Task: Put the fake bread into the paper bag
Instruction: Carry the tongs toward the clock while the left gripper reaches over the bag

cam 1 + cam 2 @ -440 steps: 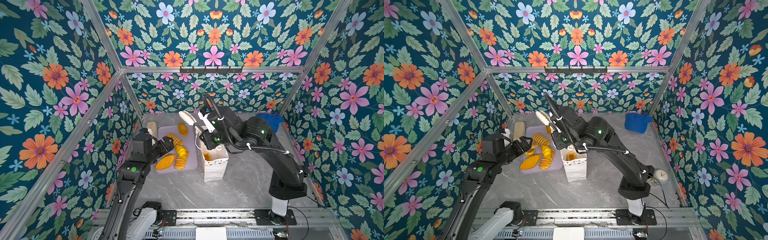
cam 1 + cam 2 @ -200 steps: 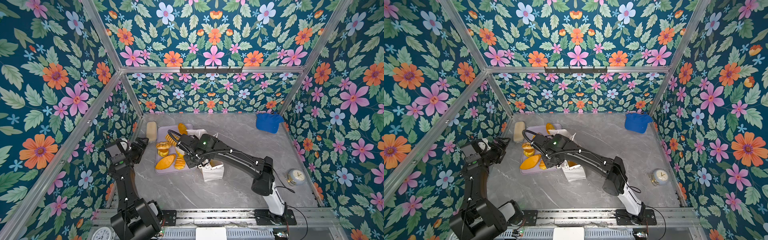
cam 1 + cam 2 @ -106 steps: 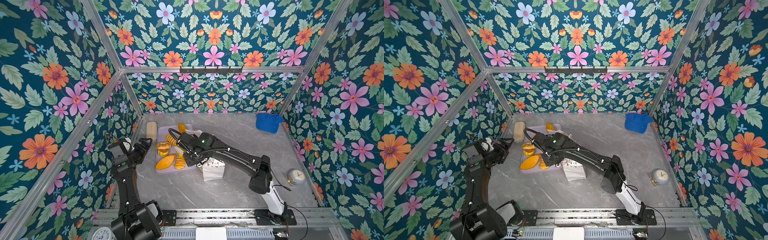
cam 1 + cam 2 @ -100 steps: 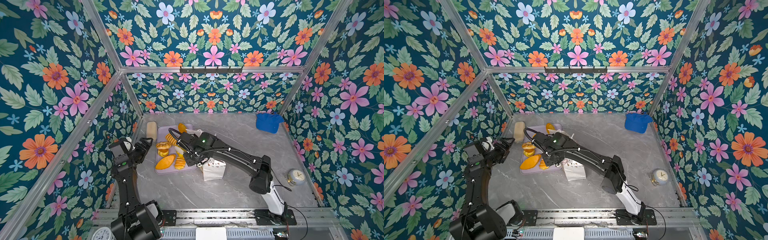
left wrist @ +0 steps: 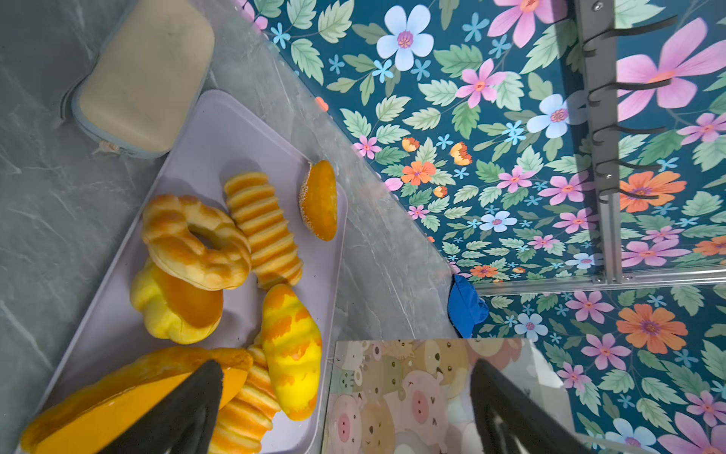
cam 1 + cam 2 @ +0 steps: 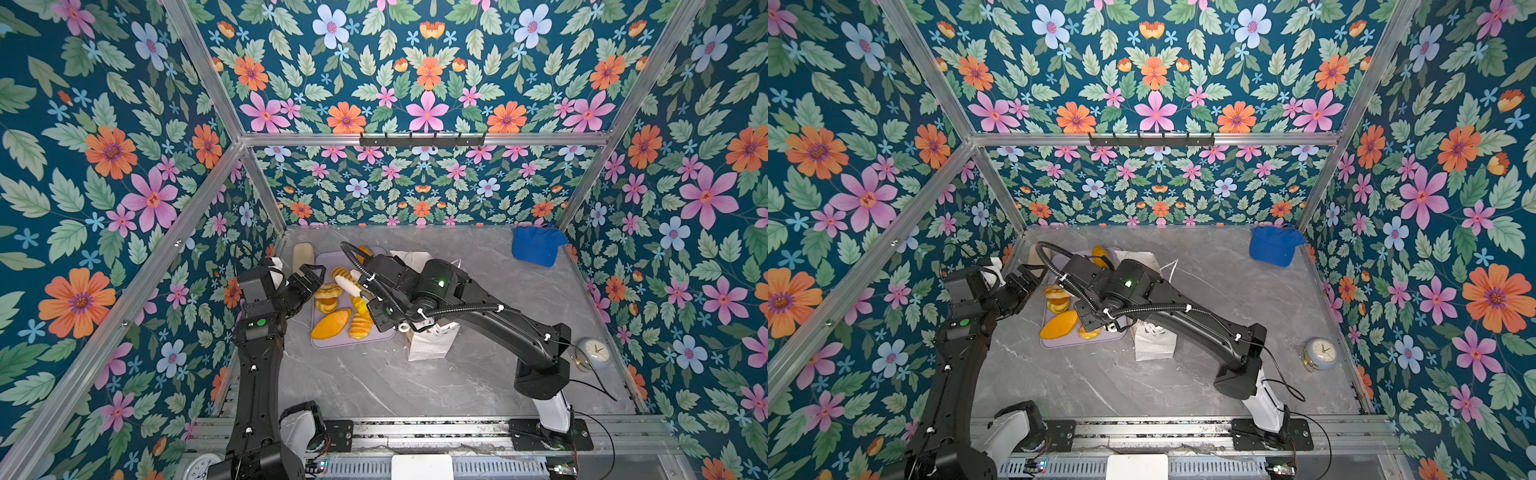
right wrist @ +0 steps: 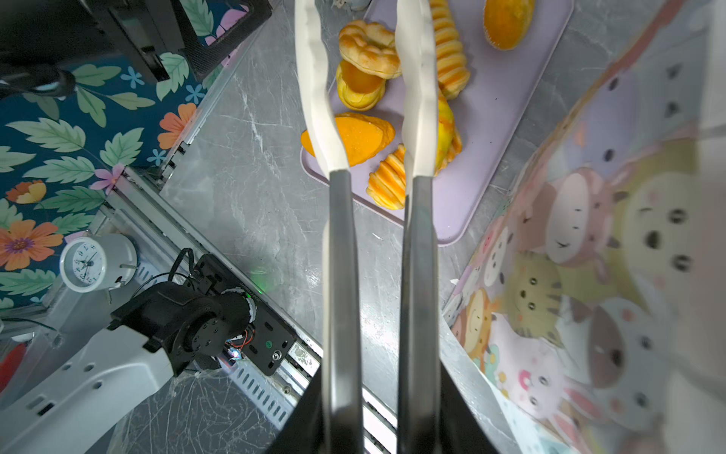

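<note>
The right gripper (image 7: 379,428) is clamping its jaws on the tongs (image 7: 341,275), tips apart over the fake bread (image 7: 365,137) ahead on the tray (image 7: 491,137). The left gripper (image 5: 345,371) is holding its jaws wide apart. The paper bag (image 7: 589,255) is standing beside the right jaws (probably light): a sideways swing risks toppling it.

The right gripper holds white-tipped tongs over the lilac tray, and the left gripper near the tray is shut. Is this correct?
Not quite. The left gripper is open: the left wrist view shows its dark fingers wide apart, holding nothing. The rest is correct: the right gripper holds the tongs over the lilac tray.
</note>
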